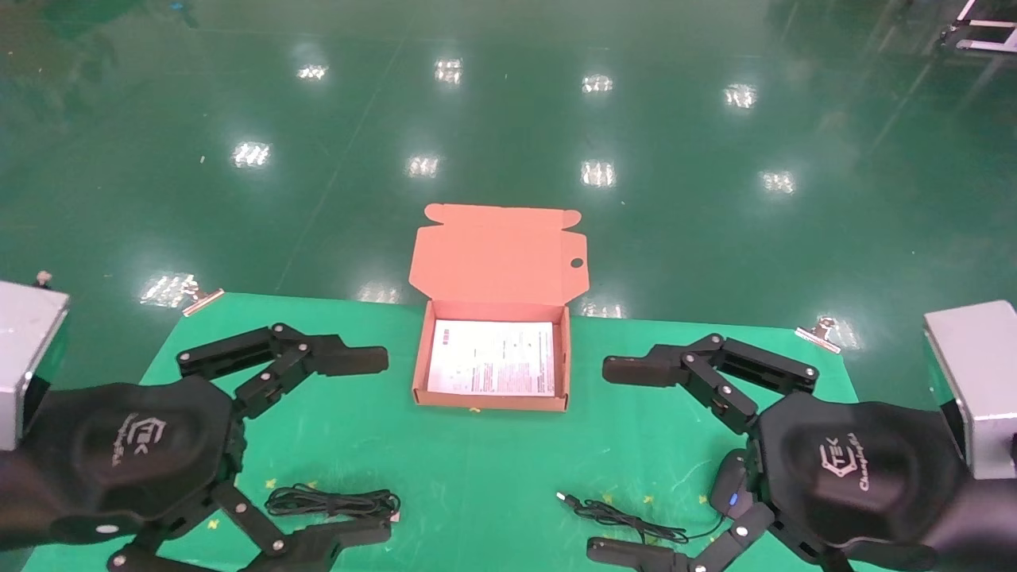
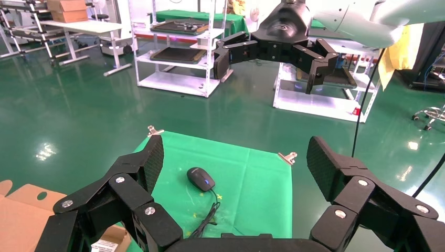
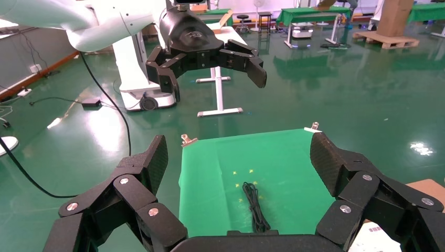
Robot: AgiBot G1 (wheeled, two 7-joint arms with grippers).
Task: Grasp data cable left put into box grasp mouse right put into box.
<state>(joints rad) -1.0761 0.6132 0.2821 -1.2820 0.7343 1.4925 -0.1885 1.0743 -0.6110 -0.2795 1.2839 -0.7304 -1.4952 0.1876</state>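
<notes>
The orange-brown box [image 1: 490, 400] lies open at the middle back of the green mat, its flap lid [image 1: 496, 258] raised behind it and a printed sheet [image 1: 493, 357] inside. The data cable [image 1: 334, 502], a narrow black bundle, lies front left; it also shows in the right wrist view [image 3: 254, 205]. The black mouse [image 1: 729, 485] lies front right, partly hidden by my right gripper, its cord [image 1: 628, 520] trailing left; it also shows in the left wrist view [image 2: 201, 178]. My left gripper [image 1: 365, 449] is open and empty above the cable. My right gripper [image 1: 616, 461] is open and empty above the mouse's cord.
The green mat [image 1: 477, 477] is held by metal clips at its back corners [image 1: 199, 300] [image 1: 818, 332]. Beyond its back edge is the glossy green floor. Shelving racks [image 2: 178, 47] stand far off in the left wrist view.
</notes>
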